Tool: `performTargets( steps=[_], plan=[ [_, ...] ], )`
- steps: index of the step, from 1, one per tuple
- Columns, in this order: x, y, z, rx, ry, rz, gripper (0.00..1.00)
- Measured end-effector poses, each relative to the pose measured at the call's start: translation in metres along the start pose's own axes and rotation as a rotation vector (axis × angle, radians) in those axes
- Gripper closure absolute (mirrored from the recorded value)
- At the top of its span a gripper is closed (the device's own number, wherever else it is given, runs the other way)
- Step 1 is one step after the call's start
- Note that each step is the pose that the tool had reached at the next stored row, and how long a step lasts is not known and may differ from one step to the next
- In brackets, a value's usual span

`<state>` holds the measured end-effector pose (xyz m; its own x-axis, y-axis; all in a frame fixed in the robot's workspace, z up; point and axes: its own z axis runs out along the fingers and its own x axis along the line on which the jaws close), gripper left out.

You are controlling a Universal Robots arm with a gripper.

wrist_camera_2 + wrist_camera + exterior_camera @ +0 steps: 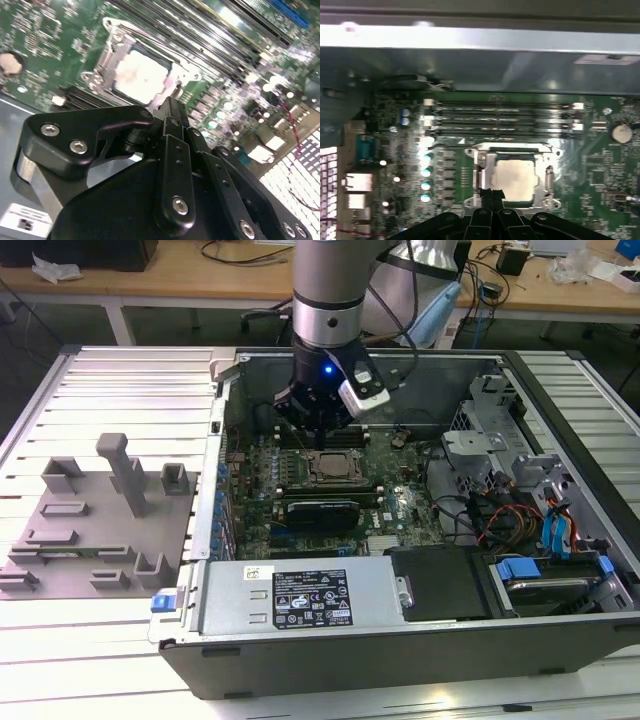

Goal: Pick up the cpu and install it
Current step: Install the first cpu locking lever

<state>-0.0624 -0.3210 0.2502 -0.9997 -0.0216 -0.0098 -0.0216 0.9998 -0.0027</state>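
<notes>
Bench (120, 380) w/ open PC case (400, 640): we see cpu (517, 180) lying flat in socket (481, 162), prob. seated; gripper (490, 193) hovers just above, tips together, empty.

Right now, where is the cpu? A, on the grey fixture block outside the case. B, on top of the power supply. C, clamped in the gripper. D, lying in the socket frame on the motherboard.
D: in the first wrist view the cpu lies flat inside the socket frame on the motherboard, and the gripper beside its edge holds nothing.
</notes>
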Motion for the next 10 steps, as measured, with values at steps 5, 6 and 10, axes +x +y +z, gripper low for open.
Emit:
performTargets(
  steps=[5,6,10],
  plan=[
    [0.0205,0.0004,-0.0002,-0.0004,-0.0009,0.000,0.89],
    [0.0239,0.0005,-0.0003,-0.0004,-0.0009,0.000,0.89],
    [0.0340,0.0007,-0.0002,-0.0013,-0.0009,0.000,0.89]
  ],
)
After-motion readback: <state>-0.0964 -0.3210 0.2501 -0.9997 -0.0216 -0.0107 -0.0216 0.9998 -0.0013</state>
